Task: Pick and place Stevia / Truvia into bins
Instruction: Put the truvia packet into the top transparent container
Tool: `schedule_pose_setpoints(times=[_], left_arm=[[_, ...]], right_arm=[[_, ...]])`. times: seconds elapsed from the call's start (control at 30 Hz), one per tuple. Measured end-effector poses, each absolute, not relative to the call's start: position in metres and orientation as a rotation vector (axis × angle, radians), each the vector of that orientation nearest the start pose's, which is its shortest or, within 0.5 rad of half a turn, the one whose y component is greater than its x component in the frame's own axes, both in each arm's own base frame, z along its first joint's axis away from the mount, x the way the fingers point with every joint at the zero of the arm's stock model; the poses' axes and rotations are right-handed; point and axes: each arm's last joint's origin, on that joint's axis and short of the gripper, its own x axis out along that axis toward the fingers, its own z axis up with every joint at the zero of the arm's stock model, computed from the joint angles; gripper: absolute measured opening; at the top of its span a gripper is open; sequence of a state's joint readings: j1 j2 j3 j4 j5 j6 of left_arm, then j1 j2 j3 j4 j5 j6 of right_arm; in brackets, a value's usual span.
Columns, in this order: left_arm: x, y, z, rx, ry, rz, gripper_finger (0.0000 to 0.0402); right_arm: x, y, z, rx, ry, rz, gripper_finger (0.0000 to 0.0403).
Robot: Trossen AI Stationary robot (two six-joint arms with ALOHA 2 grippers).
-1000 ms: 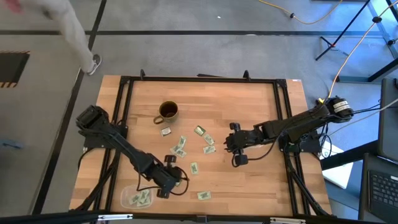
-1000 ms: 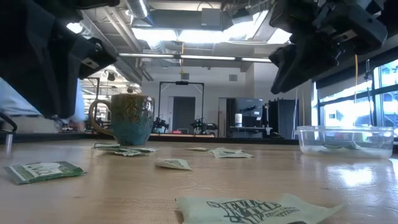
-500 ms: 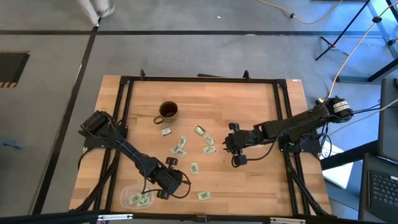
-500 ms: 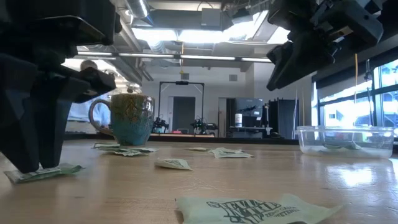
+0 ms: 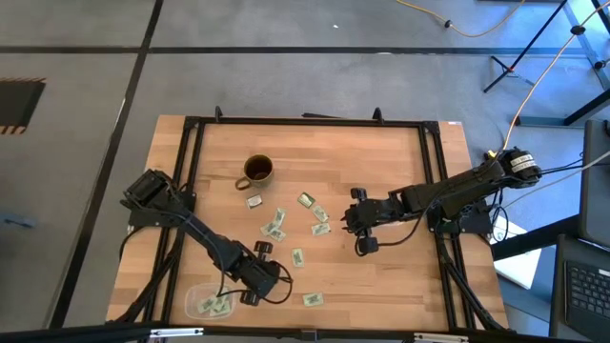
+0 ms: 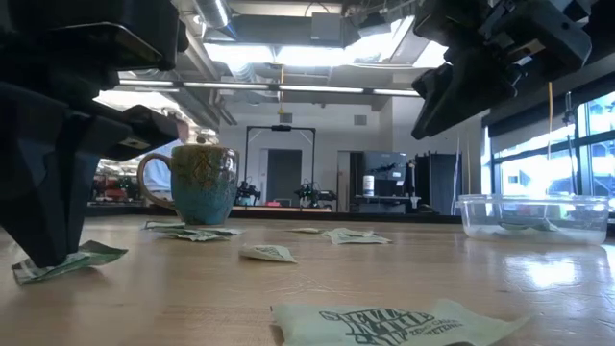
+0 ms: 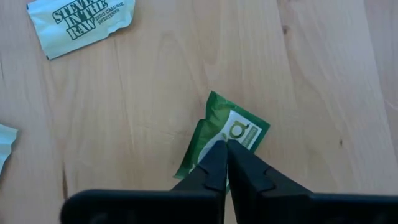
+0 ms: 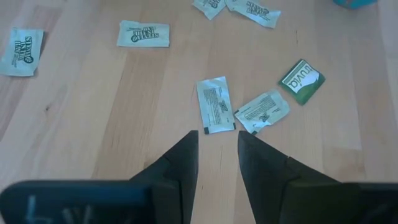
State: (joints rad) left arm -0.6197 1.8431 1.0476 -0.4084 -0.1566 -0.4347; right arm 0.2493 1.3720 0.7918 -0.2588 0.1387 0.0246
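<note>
Green-and-white paper Truvia sachet (image 7: 233,134) lies on the wooden worktop (image 5: 400,276), pinched by the closed left pincer (image 7: 225,151); right pincer (image 8: 217,144) hovers parted, empty.

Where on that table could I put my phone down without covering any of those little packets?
Bare wood lies along the far edge behind the mug, and in the near right corner below the right claw. The middle is crowded with packets; the bin and left claw fill the near left.
</note>
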Motion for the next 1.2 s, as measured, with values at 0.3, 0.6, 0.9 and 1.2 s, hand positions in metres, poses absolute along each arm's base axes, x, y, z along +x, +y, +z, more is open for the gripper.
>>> schedule_pose_setpoints(times=[0.3, 0.6, 0.9, 1.2], left_arm=[[0.29, -0.196, 0.147, 0.057, 1.144, -0.15, 0.0002], [0.324, -0.177, 0.187, -0.201, 1.004, 0.007, 0.0003], [0.355, -0.15, 0.208, -0.296, 0.853, 0.029, 0.0004], [0.382, -0.124, 0.225, -0.44, 0.681, -0.116, 0.0002]], right_arm=[[0.265, 0.067, 0.21, -0.164, 0.777, 0.12, 0.0116], [0.27, 0.087, 0.221, -0.363, 0.595, 0.252, 0.0116], [0.263, 0.117, 0.228, -0.588, 0.459, 0.404, 0.0116], [0.257, 0.133, 0.231, -0.739, 0.394, 0.419, 0.0117]])
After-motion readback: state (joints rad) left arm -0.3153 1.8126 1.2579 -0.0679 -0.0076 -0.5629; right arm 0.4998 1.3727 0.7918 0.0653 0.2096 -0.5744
